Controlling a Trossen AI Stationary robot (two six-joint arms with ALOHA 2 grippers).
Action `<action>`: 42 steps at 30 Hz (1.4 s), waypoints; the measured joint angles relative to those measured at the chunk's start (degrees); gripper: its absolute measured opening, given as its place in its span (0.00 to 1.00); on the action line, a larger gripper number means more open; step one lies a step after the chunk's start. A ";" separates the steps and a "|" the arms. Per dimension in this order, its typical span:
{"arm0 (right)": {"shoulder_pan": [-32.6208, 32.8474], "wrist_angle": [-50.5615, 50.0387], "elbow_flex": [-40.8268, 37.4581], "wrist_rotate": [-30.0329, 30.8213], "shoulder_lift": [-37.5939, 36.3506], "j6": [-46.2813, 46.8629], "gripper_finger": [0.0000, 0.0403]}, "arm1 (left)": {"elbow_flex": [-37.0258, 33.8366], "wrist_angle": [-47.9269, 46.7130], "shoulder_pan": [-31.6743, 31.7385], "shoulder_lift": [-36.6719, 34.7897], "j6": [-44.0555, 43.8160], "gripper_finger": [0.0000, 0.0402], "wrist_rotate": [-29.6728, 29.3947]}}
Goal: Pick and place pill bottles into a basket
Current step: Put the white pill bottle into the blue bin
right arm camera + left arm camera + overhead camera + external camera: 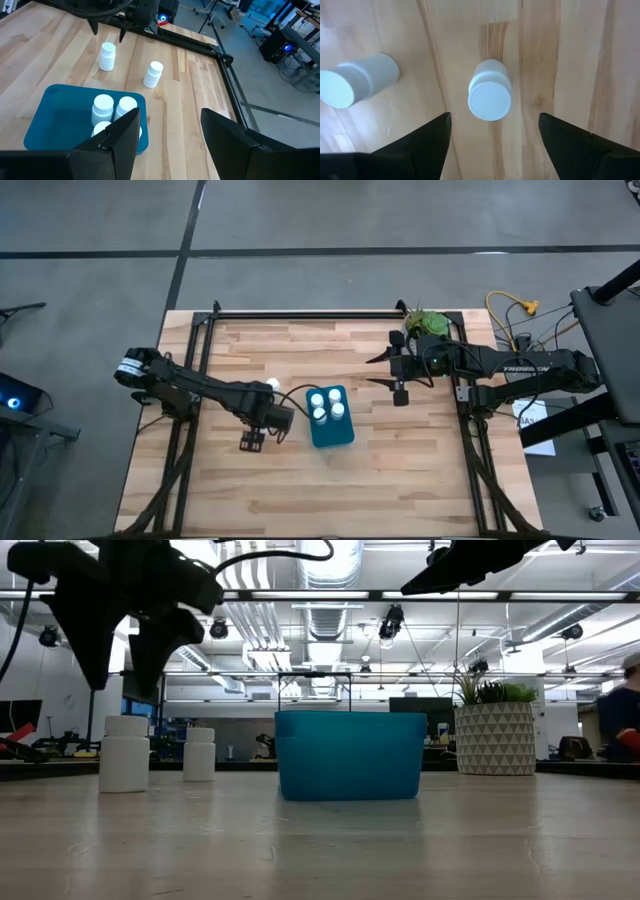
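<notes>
Left wrist view shows you the left gripper (492,137) with its dark fingers spread wide, hovering over a smooth white cylindrical pill bottle (490,90) that stands upright on the pale wood-grain table (570,60), with a second bottle (357,85) beside it. You find the glossy teal basket (330,418), rounded at its corners, mid-table with white round-capped bottles (327,406) inside, while your right gripper (167,137) waits spread open near the patterned plant pot (495,740)

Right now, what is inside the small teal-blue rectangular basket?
The teal-blue basket holds white pill bottles with round caps, standing upright. The high view shows four caps; the right gripper covers part of the basket in its wrist view. Two more bottles stand outside on the table.
</notes>
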 joint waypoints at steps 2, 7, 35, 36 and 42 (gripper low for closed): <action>0.00 0.00 0.00 0.00 0.00 0.00 0.50 | -0.71 0.22 0.00 0.00 -0.02 0.71 0.00; 0.00 0.00 0.00 0.00 0.00 0.00 0.50 | -2.91 4.45 0.04 -0.25 0.03 0.71 0.04; 0.00 0.07 0.00 0.00 0.00 0.02 0.50 | -11.07 17.26 0.04 -0.28 0.57 0.71 0.14; 0.00 0.07 0.00 0.00 0.00 0.02 0.50 | -11.34 17.79 0.04 -0.26 0.55 0.71 0.16; 0.00 0.07 0.00 0.00 0.00 0.02 0.50 | -11.50 17.97 0.04 -0.26 0.52 0.67 0.30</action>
